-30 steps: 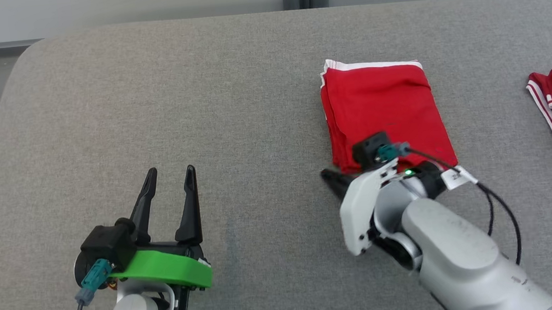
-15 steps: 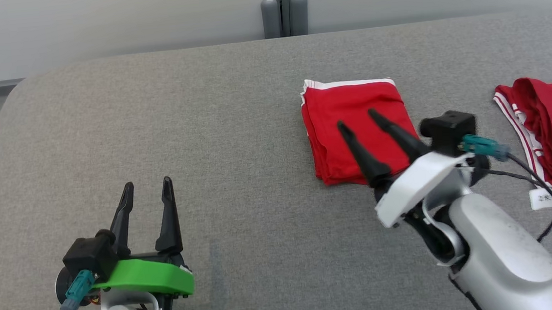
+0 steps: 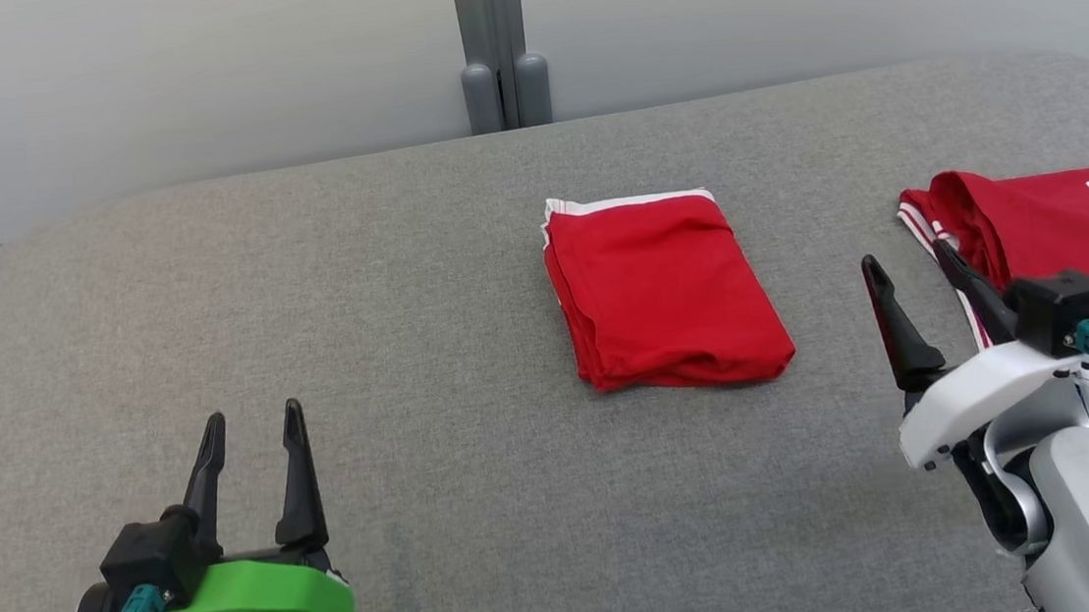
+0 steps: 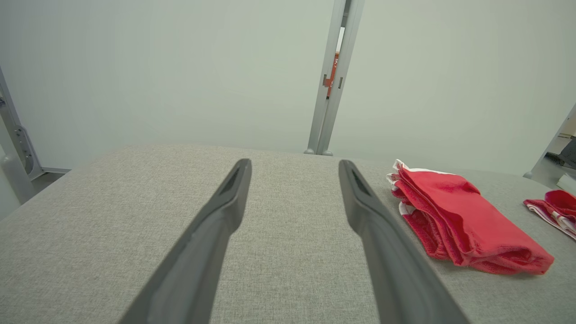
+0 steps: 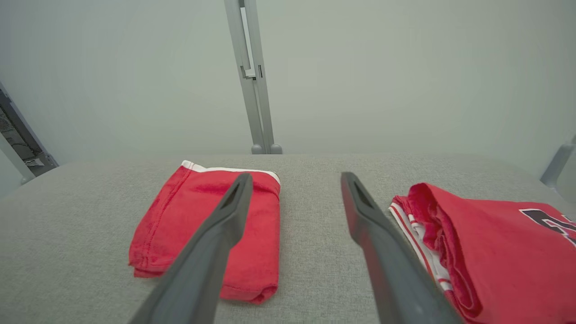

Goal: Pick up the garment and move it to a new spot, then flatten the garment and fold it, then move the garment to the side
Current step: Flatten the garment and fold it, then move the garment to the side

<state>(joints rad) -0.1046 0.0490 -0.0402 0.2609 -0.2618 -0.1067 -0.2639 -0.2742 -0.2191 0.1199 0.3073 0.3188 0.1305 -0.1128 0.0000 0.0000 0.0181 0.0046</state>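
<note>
**Fig.** The folded garment [image 3: 662, 296] is lying flat near the middle of the grey surface [image 3: 354, 263], free of both tools. The left tool [image 3: 253, 412] is hovering well to its left, fingers apart and empty. The right tool [image 3: 905, 255], likewise apart and empty, is hanging between the garment and a second red jersey [image 3: 1039, 213]. Risk: a low sideways sweep may be catching the jersey's striped edge, or nudging the stack and loosening its fold.

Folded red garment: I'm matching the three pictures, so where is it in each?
Head view: garment at centre.
Left wrist view: garment at the right, mid-height.
Right wrist view: garment lower left of centre.
Shared landmark: grey post at the top, near centre.
</note>
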